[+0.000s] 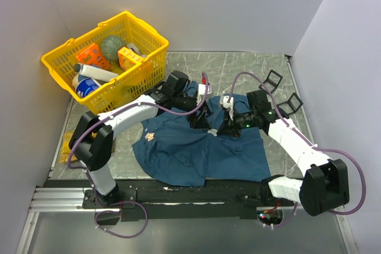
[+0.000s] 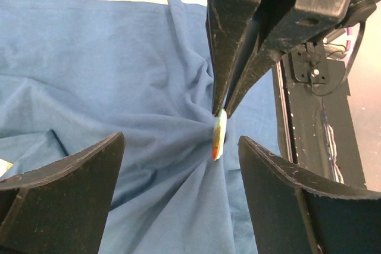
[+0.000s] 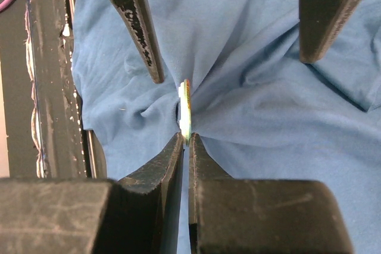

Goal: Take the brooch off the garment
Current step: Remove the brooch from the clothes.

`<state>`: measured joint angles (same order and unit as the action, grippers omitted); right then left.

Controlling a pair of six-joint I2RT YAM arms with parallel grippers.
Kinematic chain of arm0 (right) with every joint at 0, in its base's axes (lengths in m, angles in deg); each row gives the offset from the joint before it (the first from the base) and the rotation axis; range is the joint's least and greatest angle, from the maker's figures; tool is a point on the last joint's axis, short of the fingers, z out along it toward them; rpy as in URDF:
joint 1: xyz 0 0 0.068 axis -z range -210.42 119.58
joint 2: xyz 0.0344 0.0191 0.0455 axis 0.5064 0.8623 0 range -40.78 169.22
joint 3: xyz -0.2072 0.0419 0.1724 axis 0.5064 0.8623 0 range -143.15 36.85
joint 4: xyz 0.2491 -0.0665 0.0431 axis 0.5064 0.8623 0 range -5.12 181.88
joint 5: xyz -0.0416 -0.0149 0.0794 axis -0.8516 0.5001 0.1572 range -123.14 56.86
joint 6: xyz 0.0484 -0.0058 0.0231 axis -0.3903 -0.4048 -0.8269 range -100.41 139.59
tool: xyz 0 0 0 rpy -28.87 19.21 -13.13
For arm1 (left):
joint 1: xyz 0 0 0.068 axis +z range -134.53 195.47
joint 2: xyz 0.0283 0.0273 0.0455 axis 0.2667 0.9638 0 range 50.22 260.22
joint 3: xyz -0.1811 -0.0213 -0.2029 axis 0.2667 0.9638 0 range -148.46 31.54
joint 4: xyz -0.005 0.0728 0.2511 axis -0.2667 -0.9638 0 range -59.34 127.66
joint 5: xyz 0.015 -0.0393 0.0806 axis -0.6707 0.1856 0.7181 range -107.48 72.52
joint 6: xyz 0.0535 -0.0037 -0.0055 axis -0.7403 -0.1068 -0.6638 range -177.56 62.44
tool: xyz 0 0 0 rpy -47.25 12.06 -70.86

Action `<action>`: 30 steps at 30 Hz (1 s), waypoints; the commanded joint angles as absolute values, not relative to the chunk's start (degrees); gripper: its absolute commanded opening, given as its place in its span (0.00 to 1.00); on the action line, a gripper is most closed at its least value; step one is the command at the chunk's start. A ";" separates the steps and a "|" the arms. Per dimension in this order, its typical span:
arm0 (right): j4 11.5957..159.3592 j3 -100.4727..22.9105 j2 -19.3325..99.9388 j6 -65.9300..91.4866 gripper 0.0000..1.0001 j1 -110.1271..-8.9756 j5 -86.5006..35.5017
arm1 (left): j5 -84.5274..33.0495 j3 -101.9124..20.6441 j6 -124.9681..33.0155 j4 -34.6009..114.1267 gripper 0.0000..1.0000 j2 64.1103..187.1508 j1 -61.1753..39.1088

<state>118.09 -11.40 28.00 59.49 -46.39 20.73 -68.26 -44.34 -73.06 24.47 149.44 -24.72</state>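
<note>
right fingers (image 3: 161,176) pinch brooch (image 3: 186,111) on garment (image 3: 268,117); left fingers (image 2: 65,188) spread, seemingly clear.

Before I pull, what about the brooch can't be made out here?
Face of the brooch: edge-on in both wrist views; too small in the top view.
Its fastening: wrist views, buried in the bunched garment.
Pale mark on the garment, top view: too small to identify.

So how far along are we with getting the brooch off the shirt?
Done: the right gripper is shut on the edge of the brooch. In hand: the garment puckers in folds toward it, and the left gripper stands open either side. Remaining: the brooch is not yet free of the cloth.
</note>
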 commanded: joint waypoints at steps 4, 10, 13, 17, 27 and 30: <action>116.96 -11.14 27.60 59.58 0.00 -45.89 22.32 | -66.08 -45.72 -71.88 26.85 0.82 149.19 -25.93; 117.05 -11.05 27.69 59.85 0.00 -46.07 22.49 | -65.91 -45.55 -72.15 26.58 0.81 149.63 -26.55; 117.22 -11.13 27.69 59.76 0.00 -45.98 22.67 | -65.55 -45.20 -72.32 26.76 0.81 149.72 -26.55; 117.05 -10.96 27.60 59.85 0.00 -46.07 22.50 | -66.17 -45.46 -72.50 26.41 0.79 150.24 -26.63; 116.88 -10.87 27.25 60.02 0.00 -45.98 22.67 | -65.91 -45.54 -72.85 26.15 0.74 151.03 -26.81; 116.87 -10.87 26.99 59.94 0.00 -46.07 22.85 | -66.08 -45.55 -72.85 26.15 0.72 151.47 -26.90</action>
